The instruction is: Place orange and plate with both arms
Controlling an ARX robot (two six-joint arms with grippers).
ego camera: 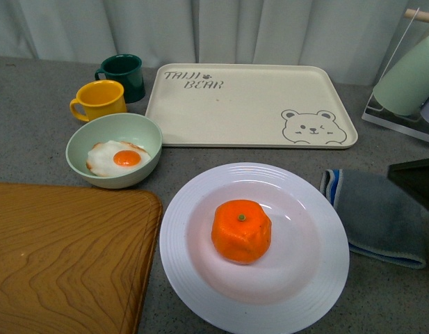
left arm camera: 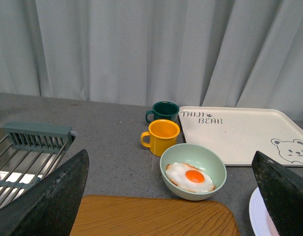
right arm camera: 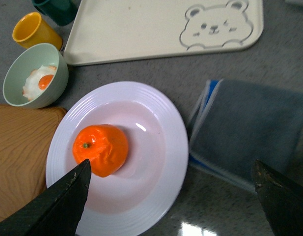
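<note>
Orange (ego camera: 241,230) sits stem-up in the well of the white plate (ego camera: 200,292). The plate lies on the desk (ego camera: 33,83) just in front of the bear tray (ego camera: 249,104), between the wooden board (ego camera: 61,257) and the folded grey cloth (ego camera: 381,216). My left jaws are spread wide and empty, facing the green bowl (ego camera: 114,149) across the board. My right jaws are also wide and empty, above the plate and cloth.

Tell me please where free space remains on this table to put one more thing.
The bear tray is bare, and so is the wooden board. Crowded: the yellow mug, dark mug and green bowl sit close together, and the plate lies between board and cloth.
</note>
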